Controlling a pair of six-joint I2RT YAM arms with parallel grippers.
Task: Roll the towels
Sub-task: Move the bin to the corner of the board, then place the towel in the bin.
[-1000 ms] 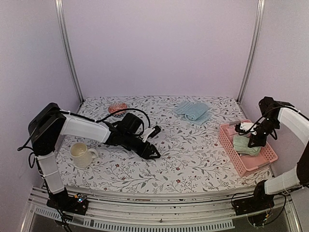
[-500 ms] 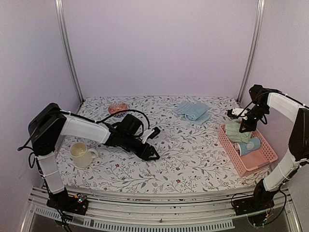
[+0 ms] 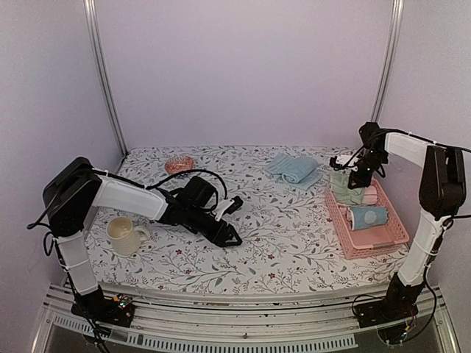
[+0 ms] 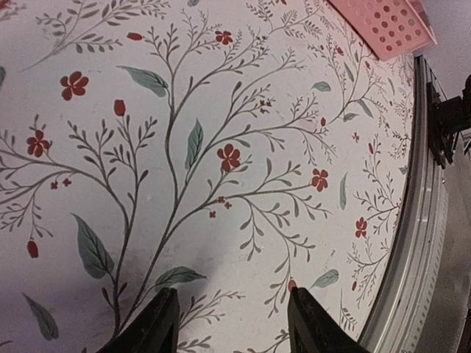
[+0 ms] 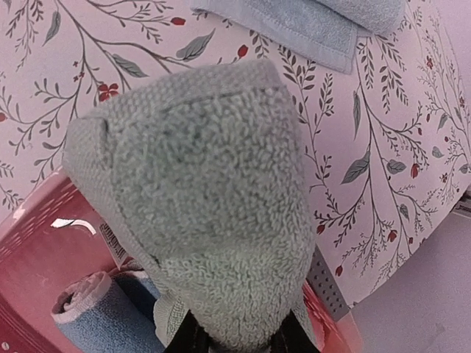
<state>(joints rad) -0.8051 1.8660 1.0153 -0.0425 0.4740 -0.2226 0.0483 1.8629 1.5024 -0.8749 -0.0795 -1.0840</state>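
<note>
Well, left gripper: jaws apart, empty, low over the table.
Blue towel: partly rolled up at the table's far side, lying askew.
Green towel: pinched by the right gripper, hanging lengthwise over the basket's far end.
Basket: blue dotted cylinder lying inside.

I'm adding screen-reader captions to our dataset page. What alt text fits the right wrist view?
The right gripper holds a bunched green towel that fills the middle of the frame, over the pink basket's rim. A blue roll lies in the basket, and a light blue towel lies on the floral table beyond.
</note>
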